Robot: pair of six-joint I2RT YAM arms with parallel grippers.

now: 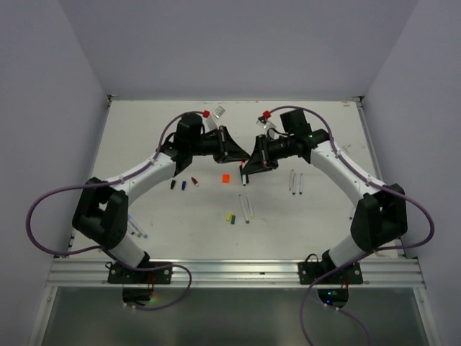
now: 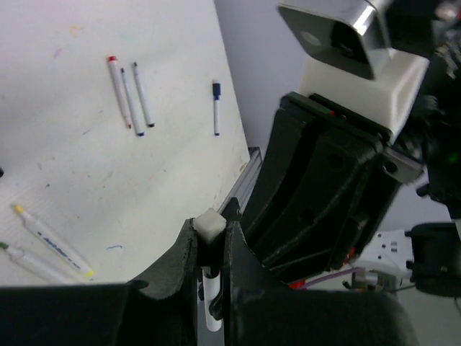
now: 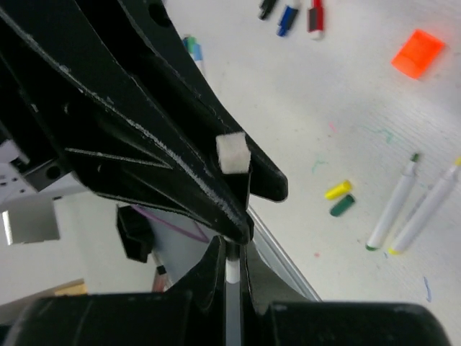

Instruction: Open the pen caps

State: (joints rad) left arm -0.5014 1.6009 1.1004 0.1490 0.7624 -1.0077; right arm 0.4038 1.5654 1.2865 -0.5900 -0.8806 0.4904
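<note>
The left gripper and the right gripper meet tip to tip above the middle of the worktop, a little toward its far edge. Both are clenched on the same thin white pen, which is held up off the surface. I cannot tell if this pen has its cap on.

The orange cap lies just on the near side of the grippers. Toward the left edge, a black cap, a blue cap and a red cap lie in a row. Closer to the near edge, a yellow cap and a green cap lie side by side, with two loose pens just beside them.
</note>
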